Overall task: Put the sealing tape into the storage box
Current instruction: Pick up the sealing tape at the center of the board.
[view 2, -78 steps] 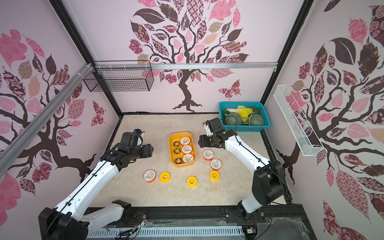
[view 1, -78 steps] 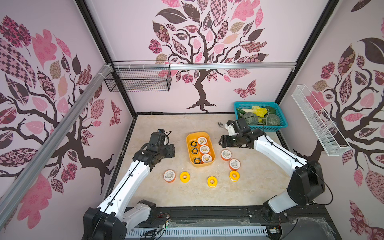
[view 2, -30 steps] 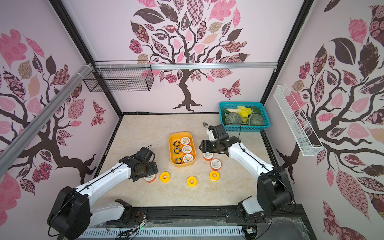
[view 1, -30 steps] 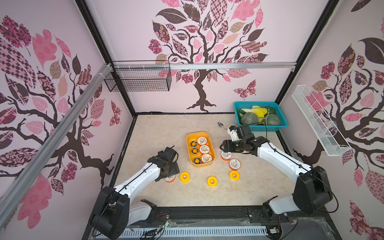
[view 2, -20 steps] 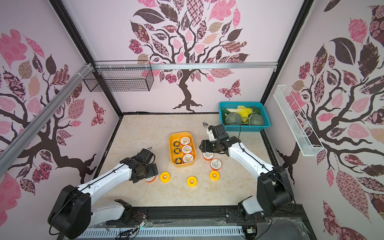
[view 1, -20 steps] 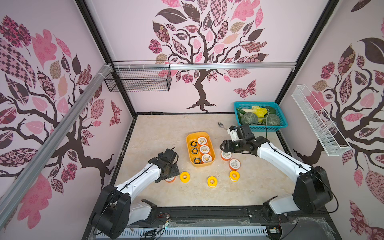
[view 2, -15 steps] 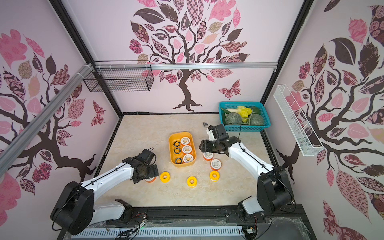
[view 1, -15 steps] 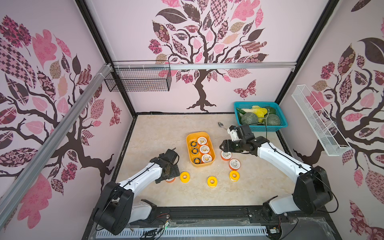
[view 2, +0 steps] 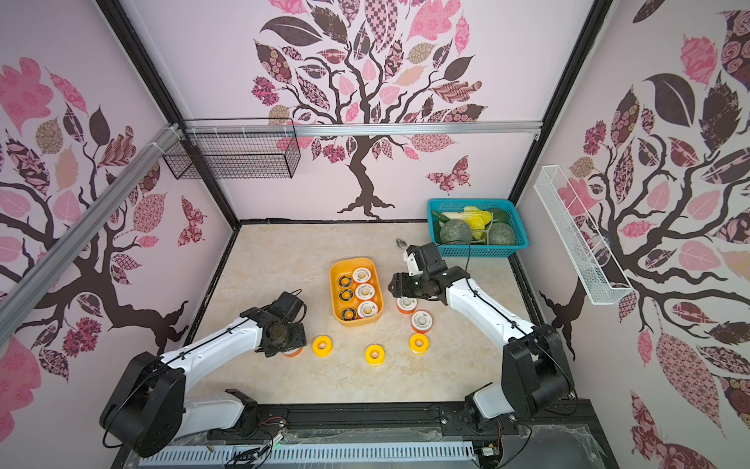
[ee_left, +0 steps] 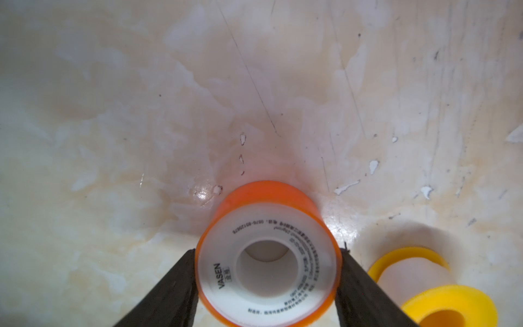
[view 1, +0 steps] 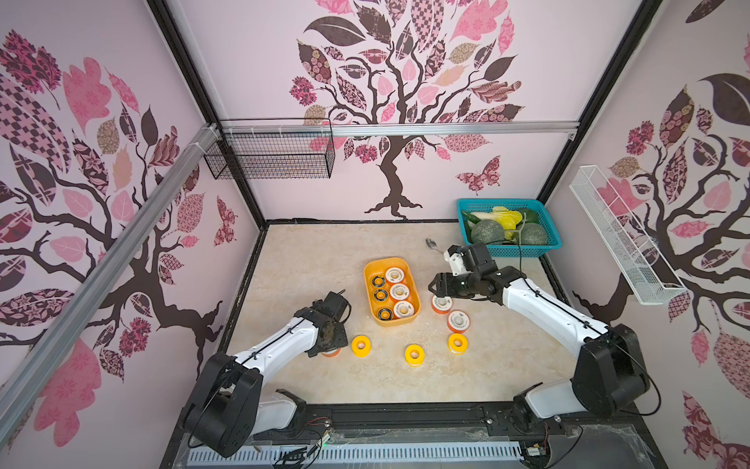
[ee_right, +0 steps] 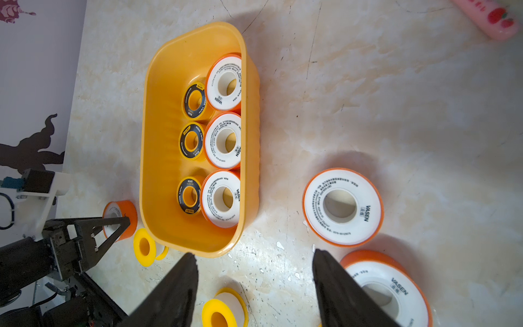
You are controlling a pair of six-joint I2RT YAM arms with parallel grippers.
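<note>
The shallow yellow-orange plastic storage box [view 1: 379, 264] on the pale stone-look counter [view 1: 320, 260] already holds six rolls of sealing tape: three black rolls with yellow rings [view 1: 380, 295] and three orange rolls with white faces [view 1: 399, 291]. So about half the job looks done. Six more sit out on the counter: three all-yellow rolls [view 1: 414, 354], two orange rolls [view 1: 457, 320] beside the box, and one last orange roll [ee_left: 266, 218], which the left hand [ee_left: 268, 252] squeezes from both sides, while the right hand [ee_right: 254, 253] hangs spread and empty near the box.
</note>
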